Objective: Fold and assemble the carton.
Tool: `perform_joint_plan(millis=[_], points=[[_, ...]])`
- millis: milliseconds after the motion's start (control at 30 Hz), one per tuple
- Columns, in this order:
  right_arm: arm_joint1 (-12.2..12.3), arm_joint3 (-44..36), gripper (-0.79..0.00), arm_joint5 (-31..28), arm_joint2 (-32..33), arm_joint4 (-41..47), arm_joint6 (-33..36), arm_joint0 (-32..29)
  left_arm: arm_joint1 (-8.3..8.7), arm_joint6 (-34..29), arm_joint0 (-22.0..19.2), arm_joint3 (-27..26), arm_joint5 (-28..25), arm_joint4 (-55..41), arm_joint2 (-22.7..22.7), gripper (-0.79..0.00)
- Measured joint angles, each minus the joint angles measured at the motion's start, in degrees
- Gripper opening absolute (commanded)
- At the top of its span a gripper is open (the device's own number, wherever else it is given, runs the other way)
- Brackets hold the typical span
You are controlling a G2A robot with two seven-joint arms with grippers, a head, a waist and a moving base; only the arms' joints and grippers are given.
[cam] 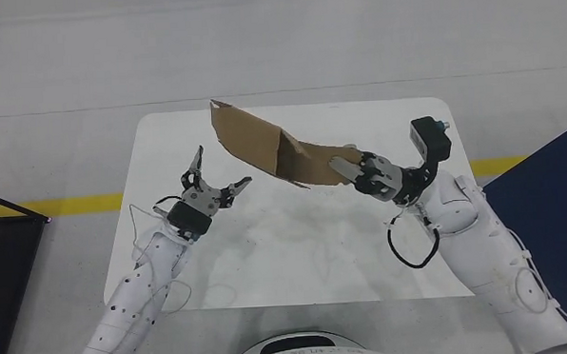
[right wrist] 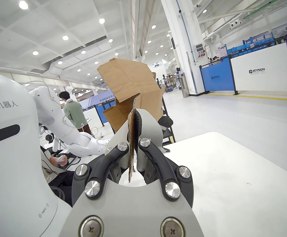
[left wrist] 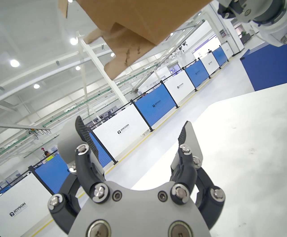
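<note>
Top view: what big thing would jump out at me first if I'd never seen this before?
The brown carton, partly opened out with its panels at angles, hangs in the air over the far part of the white table. The right gripper pinches one edge of it, with the cardboard squeezed between its fingers. The left gripper is nearby over the table, open and holding nothing.

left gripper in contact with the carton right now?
Apart. Left wrist view: the left gripper is open and empty, and a clear gap shows between its fingertips and the carton.
</note>
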Motion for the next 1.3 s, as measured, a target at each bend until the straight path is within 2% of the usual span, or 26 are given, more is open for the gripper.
perform_joint_plan(millis=[100,233,333,433,567,633,667,700,967,1100,1233,1300], points=[[0.31,0.36,-0.785,1.31,-1.43,4.36,3.42,0.01,0.08,0.37,-0.12,-0.79,7.25,6.08,-0.83,0.0],[0.96,1.19,-0.785,5.44,-3.93,16.89,11.53,1.04,0.06,0.8,-0.15,-2.71,17.36,15.55,-0.77,-0.006],[1.02,1.23,-0.785,5.74,-4.17,22.54,13.49,1.14,-0.05,1.38,-0.03,-3.76,21.04,18.72,-0.33,-0.037],[1.0,1.22,-0.785,5.65,-4.12,18.85,12.23,1.11,-0.12,1.62,-0.03,-4.09,21.86,19.03,-0.23,-0.092],[0.94,0.89,-0.785,6.04,-4.51,18.87,12.15,0.86,-0.15,2.04,-0.37,-3.93,21.28,19.22,-0.24,-0.179],[0.79,0.43,-0.785,7.42,-5.94,22.33,12.69,0.53,-0.19,2.85,-0.55,-3.88,20.87,18.4,-0.16,-0.265],[0.77,0.7,-0.785,8.08,-6.37,23.98,13.4,0.73,-0.21,3.29,-0.59,-3.89,20.79,17.94,-0.15,-0.339],[0.75,1.15,-0.785,8.71,-6.64,25.29,14.18,1.07,-0.23,3.75,-0.61,-3.89,20.71,17.49,-0.15,-0.36],[0.27,3.93,-0.785,9.54,-8.98,36.94,20.12,3.28,-0.21,3.88,-0.73,-2.52,21.84,18.71,-0.93,-0.311],[0.03,4.95,-0.785,10.15,-9.37,38.02,21.76,3.95,-0.32,3.4,-0.77,-2.53,22.75,19.59,-0.7,-0.339],[-0.27,5.13,-0.785,10.35,-9.66,38.06,22.31,4.22,-0.43,3.17,-1.02,-2.71,22.91,20.08,-0.37,-0.465],[-0.37,5.17,-0.785,10.35,-9.57,38.22,22.45,4.22,-0.47,3.3,-1.14,-2.75,22.83,20.07,-0.25,-0.65]])
